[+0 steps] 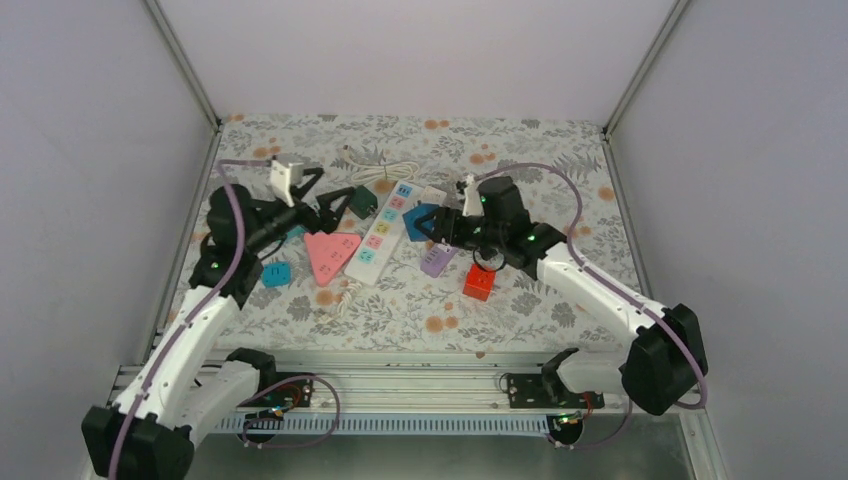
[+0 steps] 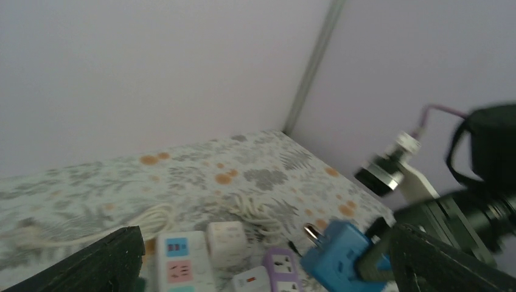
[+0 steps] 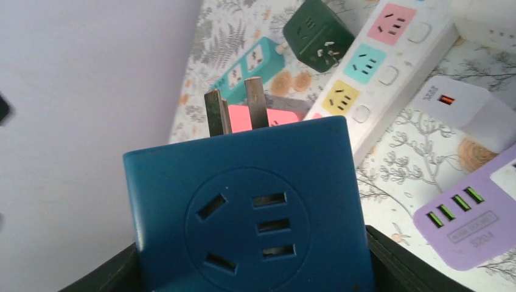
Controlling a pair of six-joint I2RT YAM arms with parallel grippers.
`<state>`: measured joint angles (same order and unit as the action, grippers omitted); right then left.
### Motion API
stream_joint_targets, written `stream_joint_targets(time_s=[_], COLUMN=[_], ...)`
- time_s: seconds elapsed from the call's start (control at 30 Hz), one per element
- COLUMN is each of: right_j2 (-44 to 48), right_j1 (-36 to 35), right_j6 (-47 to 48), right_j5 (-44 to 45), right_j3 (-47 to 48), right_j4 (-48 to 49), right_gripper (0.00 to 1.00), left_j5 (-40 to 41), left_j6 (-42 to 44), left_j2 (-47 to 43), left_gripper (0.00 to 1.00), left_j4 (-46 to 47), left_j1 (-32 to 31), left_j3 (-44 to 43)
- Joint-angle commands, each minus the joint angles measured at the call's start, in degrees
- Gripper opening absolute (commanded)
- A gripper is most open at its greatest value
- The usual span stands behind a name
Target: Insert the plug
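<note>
**Held, not yet inserted**

My right gripper [image 1: 434,223] is clenched on the square blue plastic plug adapter [image 3: 249,213], just right of the white power strip [image 1: 382,233]. Its metal prongs [image 3: 234,111] point up-frame in the wrist view. I see my left gripper [image 1: 335,205] spread.

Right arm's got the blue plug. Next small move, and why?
Probably ease the right gripper toward the white power strip, aligning prongs over a free socket: the blue plug is gripped, prongs bare and facing the strip, none inserted yet.
</note>
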<state>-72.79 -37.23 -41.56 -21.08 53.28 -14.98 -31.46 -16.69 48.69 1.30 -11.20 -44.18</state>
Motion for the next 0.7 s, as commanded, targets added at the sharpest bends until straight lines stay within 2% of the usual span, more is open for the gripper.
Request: stream_joint_targets(time_s=[0.0,0.17,0.33,0.5,0.67], right_j2=[-1.30,-3.60,-4.63,-6.58,-7.22], right_j1=[5.77,8.59,9.06,10.29,10.50], right_j6=[-5.97,-13.38,-16.25,-17.40,-15.54], right_j5=[-19.35,-30.60,-34.26,-37.40,-37.20], right_j3=[2.83,3.42,3.40,4.54,6.38], right_j4=[4.79,11.99,15.52,18.08,16.91], right_gripper=[0.66,0.63,0.62,0.62,0.63], left_j5=[-2.73,-7.29,-8.89,-11.62,-11.76], left_j6=[7.28,17.85,25.00,30.98,32.64], left_j2=[3.71,9.43,15.63,22.38,25.21], left_gripper=[1.00,1.00,1.00,1.00,0.91], left_j4=[11.10,14.82,19.52,15.53,15.12], left_j1=[-7.04,-11.30,-14.74,-17.10,-18.19], left_j3=[1.83,0.95,1.50,-2.26,-2.73])
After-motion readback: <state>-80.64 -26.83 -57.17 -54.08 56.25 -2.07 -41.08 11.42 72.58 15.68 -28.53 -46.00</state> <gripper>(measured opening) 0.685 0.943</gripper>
